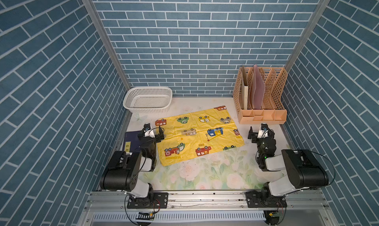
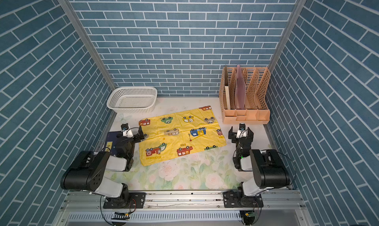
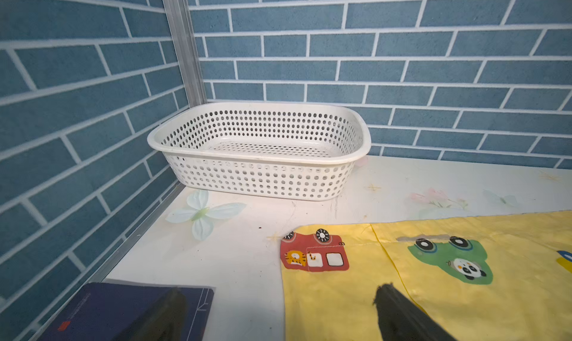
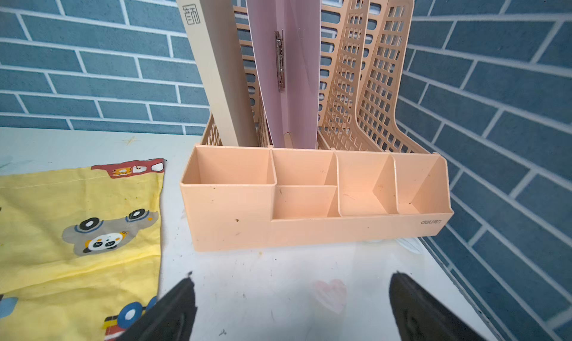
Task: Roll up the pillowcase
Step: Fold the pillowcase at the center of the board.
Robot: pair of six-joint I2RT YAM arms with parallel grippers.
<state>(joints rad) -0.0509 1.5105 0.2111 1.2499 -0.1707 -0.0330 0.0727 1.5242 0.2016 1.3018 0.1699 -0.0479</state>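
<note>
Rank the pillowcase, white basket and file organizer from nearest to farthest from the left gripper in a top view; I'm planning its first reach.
1. pillowcase: mid-table, its left edge right at the left gripper.
2. white basket: back left corner, beyond the gripper.
3. file organizer: back right corner, across the pillowcase.

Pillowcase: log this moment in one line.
pillowcase: spread flat, unrolled | left gripper: open, over its edge | right gripper: open, beside it | rolling: not started
</note>
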